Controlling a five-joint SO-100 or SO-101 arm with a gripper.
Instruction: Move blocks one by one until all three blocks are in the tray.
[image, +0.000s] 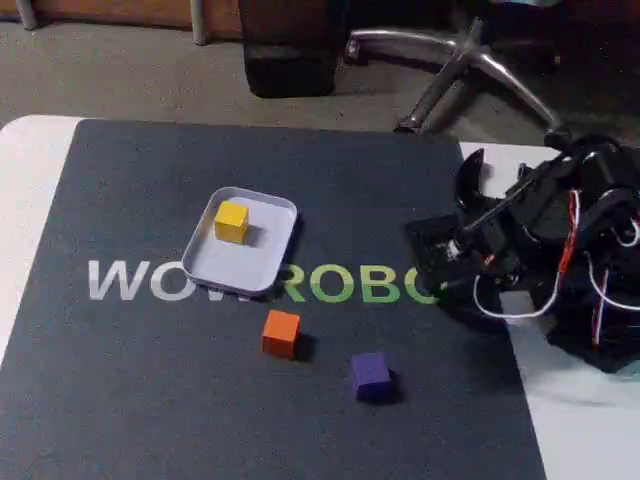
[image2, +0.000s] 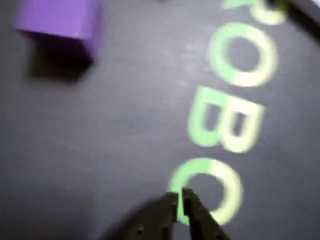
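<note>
While tool sits closed, empty, tray holds yellow block.

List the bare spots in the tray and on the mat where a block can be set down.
In the fixed view, the tray is bare in its near half, in front of the yellow block. The mat is open left of the orange block and behind the tray. It is crowded at right, around the purple block and the gripper.
</note>
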